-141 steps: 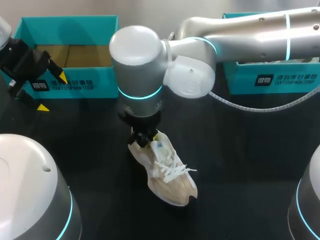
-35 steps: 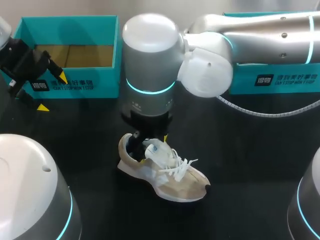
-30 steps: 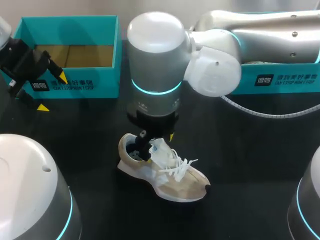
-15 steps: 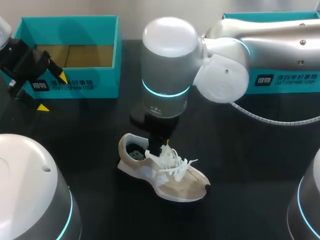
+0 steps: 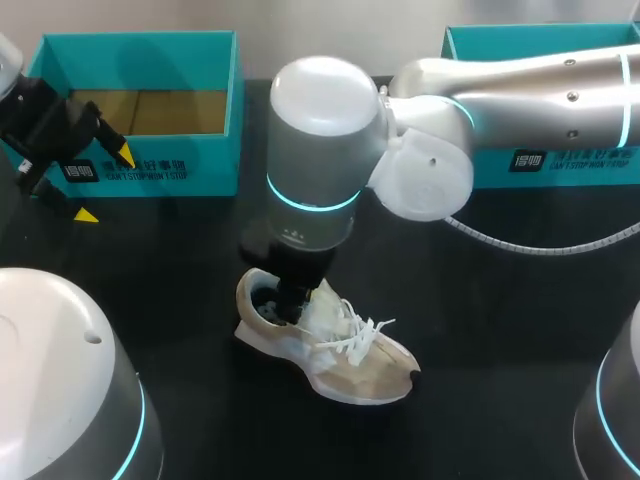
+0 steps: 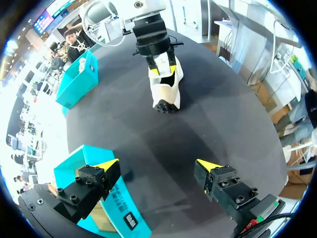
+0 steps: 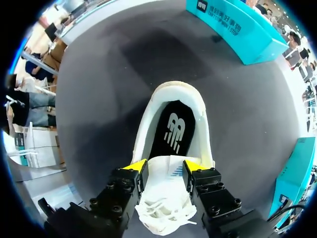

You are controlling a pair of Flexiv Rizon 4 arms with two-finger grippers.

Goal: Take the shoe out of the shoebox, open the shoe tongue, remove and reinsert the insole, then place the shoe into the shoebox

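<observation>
A beige and white shoe (image 5: 335, 352) lies on its sole on the black table, toe toward the front right. My right gripper (image 5: 296, 298) comes down on its opening from above and is shut on the white tongue (image 7: 162, 179), one yellow tip on each side. Ahead of the fingers the black insole (image 7: 173, 130) lies flat inside the shoe. The left wrist view shows that same gripper (image 6: 162, 66) over the shoe (image 6: 167, 91). My left gripper (image 5: 105, 185) hangs open and holds nothing, in front of the teal shoebox (image 5: 150, 172) at the far left.
A second teal box (image 5: 560, 160) stands at the back right, partly behind my right arm. The open shoebox (image 6: 116, 210) sits just under my left gripper (image 6: 157, 166). Bare black table surrounds the shoe.
My right wrist swung right, then came back left and lower over the shoe's opening. Its fingers narrowed from wide apart onto the tongue. The shoe went from tilted in the right gripper to flat on the table, and the left arm stayed still.
</observation>
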